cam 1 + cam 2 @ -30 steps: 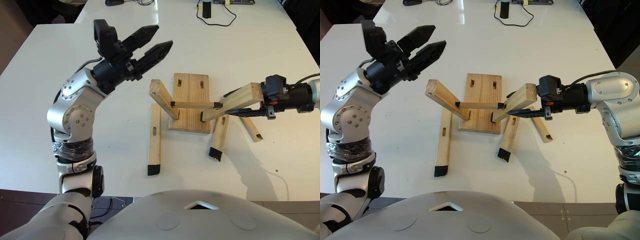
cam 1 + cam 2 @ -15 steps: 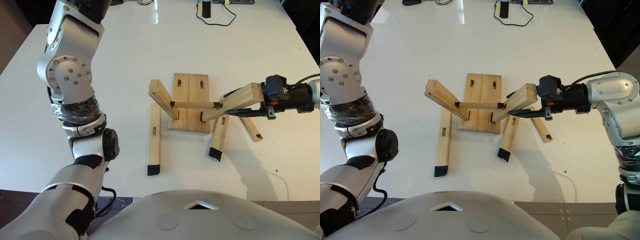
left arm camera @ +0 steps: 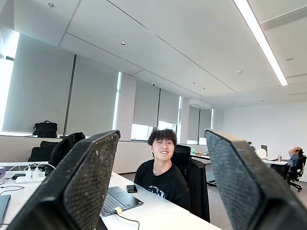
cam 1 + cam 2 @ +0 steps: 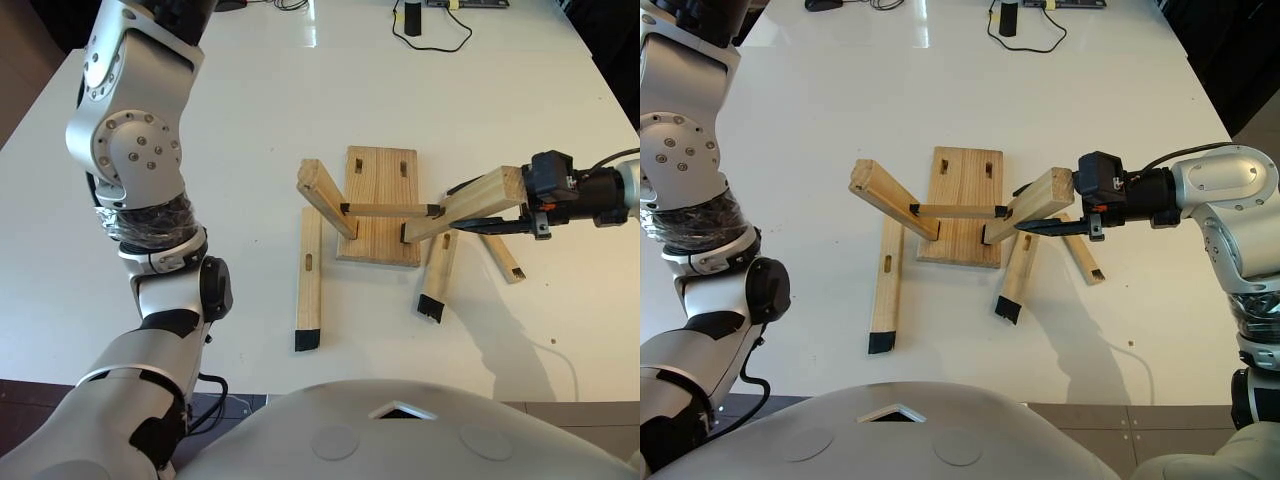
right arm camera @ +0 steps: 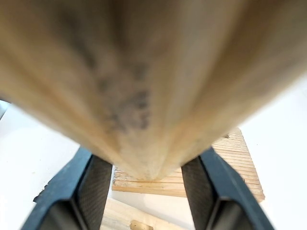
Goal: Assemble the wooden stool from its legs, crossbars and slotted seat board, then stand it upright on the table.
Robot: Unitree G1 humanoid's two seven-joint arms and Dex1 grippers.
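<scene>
I logged these items.

- Right jaws: pinched on the outer end of one leg (image 4: 1032, 207), which was held aslant over the right edge of the seat board (image 4: 380, 180).
- Crossbar (image 4: 388, 210): joined that leg to a second leg (image 4: 325, 197), which was tilted over the board's left edge.
- Seat board: lay flat on the tabletop (image 4: 230, 120) with its slots facing up.
- Loose leg (image 4: 310, 280): lay flat just left of the board.
- Black-tipped leg (image 4: 437, 275) and shorter piece (image 4: 503, 255): lay to the right of the board.
- Left arm (image 4: 130, 150): stood high at the left. In the wrist view I saw the left jaws spread wide with nothing held.
</scene>
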